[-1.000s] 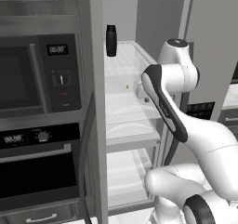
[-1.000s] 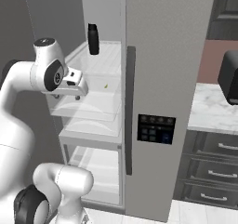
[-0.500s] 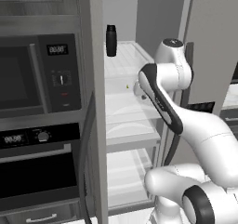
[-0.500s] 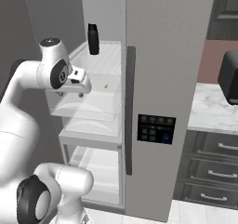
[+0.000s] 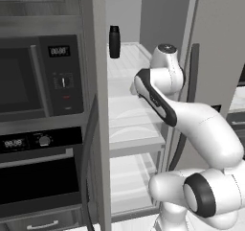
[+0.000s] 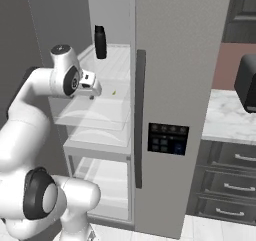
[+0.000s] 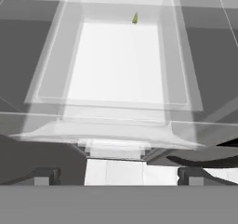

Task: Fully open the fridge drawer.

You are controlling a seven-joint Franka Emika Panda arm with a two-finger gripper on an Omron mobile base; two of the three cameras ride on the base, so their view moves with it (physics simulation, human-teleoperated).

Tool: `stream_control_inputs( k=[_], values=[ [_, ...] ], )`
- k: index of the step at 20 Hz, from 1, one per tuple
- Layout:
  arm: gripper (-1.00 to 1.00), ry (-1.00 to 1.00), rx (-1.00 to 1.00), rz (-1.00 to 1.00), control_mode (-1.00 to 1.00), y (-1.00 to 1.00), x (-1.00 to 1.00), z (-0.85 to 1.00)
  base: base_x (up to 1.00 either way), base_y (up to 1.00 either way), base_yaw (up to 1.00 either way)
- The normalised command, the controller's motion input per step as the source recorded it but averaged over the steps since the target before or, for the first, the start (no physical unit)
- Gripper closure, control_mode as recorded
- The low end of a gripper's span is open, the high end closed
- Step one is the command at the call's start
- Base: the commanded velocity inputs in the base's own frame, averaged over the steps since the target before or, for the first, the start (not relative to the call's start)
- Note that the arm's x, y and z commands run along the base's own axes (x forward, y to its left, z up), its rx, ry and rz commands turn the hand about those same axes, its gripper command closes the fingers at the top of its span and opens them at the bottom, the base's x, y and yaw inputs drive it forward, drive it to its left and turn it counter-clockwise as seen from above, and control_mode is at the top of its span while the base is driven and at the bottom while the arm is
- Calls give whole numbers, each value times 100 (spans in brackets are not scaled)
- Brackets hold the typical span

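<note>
The fridge drawer (image 6: 93, 118) is a translucent whitish bin with an arch line on its front, standing partly out of the open fridge. In the left base view the drawer (image 5: 130, 127) sits below my arm. My gripper (image 6: 92, 95) hangs just above its front rim, pointing down. The hand view looks down into the drawer (image 7: 116, 65). Its front lip (image 7: 116, 134) runs across just ahead of my gripper (image 7: 118, 176), which is open with its two tips far apart and nothing between them. A small green bit (image 7: 135, 17) lies at the drawer's back.
A black bottle (image 5: 114, 41) stands on the upper shelf (image 6: 116, 60). The fridge door (image 6: 175, 110) stands to the right and an oven stack (image 5: 43, 105) to the left. White shelves (image 5: 131, 177) lie below the drawer, and dark cabinet drawers (image 6: 225, 180) are further right.
My hand has shifted a little toward the fridge over the drawer's front, and the elbow has swung. The drawer looks unmoved.
</note>
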Motion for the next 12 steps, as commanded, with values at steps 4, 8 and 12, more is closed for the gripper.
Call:
stream_control_inputs(
  k=[4, 8, 12],
  values=[
    [-100, -8, 0, -1, -100, 13, 45, -12, 0, 0, 0],
    [-100, -1, 0, -4, -100, 5, 29, -1, 0, 0, 0],
    [-100, 3, 0, 0, -100, 3, 28, -16, 0, 0, 0]
  ],
)
